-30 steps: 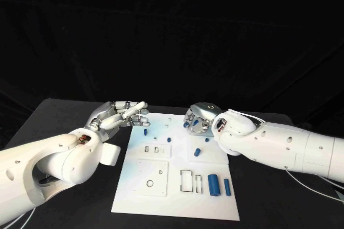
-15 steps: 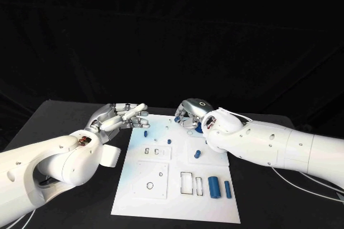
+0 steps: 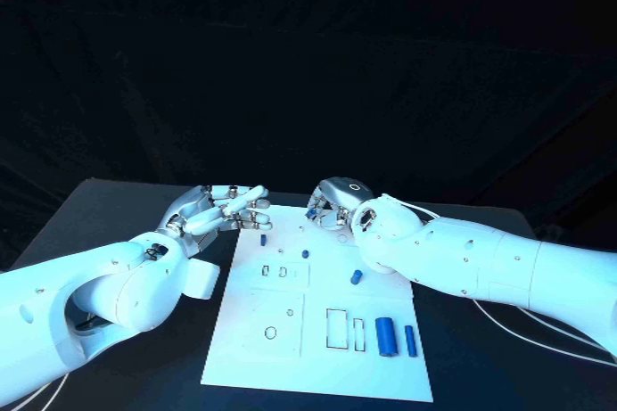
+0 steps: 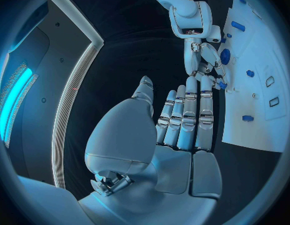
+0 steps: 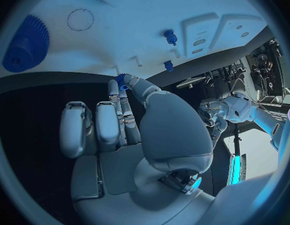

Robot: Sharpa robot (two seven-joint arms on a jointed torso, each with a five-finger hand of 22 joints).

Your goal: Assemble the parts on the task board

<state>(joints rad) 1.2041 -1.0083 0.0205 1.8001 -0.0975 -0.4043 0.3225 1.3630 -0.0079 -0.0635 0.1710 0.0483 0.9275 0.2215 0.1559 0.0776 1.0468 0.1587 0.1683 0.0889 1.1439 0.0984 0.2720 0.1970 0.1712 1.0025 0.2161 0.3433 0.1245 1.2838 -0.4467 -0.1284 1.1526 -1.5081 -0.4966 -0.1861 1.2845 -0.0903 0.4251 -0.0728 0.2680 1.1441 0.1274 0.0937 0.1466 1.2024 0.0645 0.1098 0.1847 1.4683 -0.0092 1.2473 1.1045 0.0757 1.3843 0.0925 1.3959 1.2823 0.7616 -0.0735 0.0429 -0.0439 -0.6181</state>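
One small blue plastic part (image 5: 122, 80) is pinched in the right hand (image 3: 337, 203) fingers (image 5: 117, 99) above the flat white task board (image 3: 306, 357); next, I judge, careful seating. The left hand (image 3: 216, 210) holds nothing, fingers spread.

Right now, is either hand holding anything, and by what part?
The right hand pinches a small blue part between its fingertips; which end, I cannot tell. The left hand holds nothing.

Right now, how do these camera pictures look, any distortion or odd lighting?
Head view: bluish light over the task board, black backdrop, edges straight. Left wrist view: fisheye circle, the board's edge bends, the left robot hand looms large. Right wrist view: same fisheye bend, the right robot hand fills the middle, a blue gear sits near the rim.
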